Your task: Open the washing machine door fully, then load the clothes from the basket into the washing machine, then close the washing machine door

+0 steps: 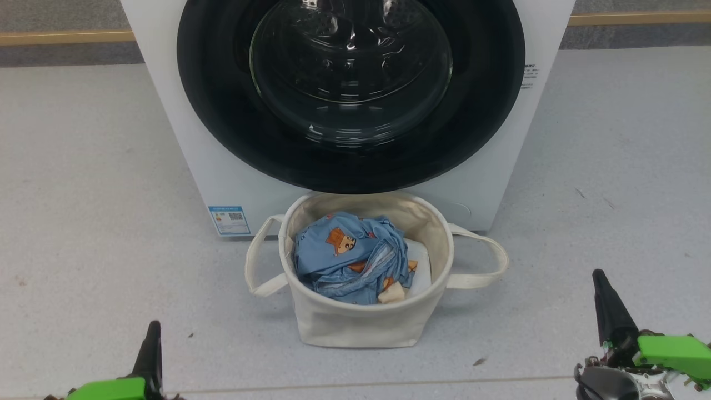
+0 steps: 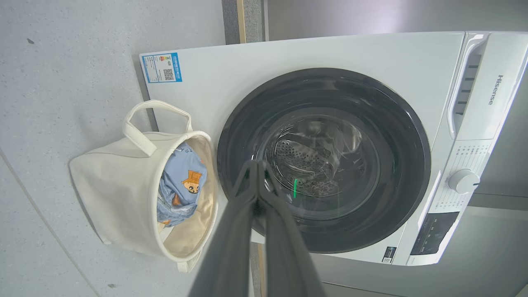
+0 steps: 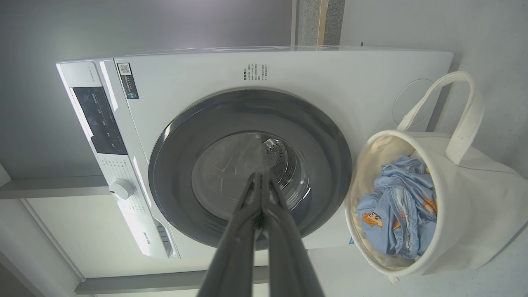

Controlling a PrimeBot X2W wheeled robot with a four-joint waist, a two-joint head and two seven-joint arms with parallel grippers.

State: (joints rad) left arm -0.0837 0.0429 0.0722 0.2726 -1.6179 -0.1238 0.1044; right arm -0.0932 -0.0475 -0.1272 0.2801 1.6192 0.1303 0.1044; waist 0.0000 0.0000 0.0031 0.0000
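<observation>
I'm in a laundry corner, home-style or a mock-up, can't tell: white front-load washing machine point(image 1: 222, 189) on a speckled grey floor point(image 1: 83, 194), canvas basket point(image 1: 355, 325) of clothes point(image 1: 344, 255) in front, wood-coloured trim strip point(image 1: 66, 37) along the wall behind.

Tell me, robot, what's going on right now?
Shut and empty: left gripper, right gripper, both short of the machine. Its door closed; clothes in the basket. That basket close below the door, may crowd its swing.

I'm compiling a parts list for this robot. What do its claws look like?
The left claw and right claw each have two long, dark, tapering fingers on a bright green mount. Silver-grey metal hardware shows below the right one's mount.
</observation>
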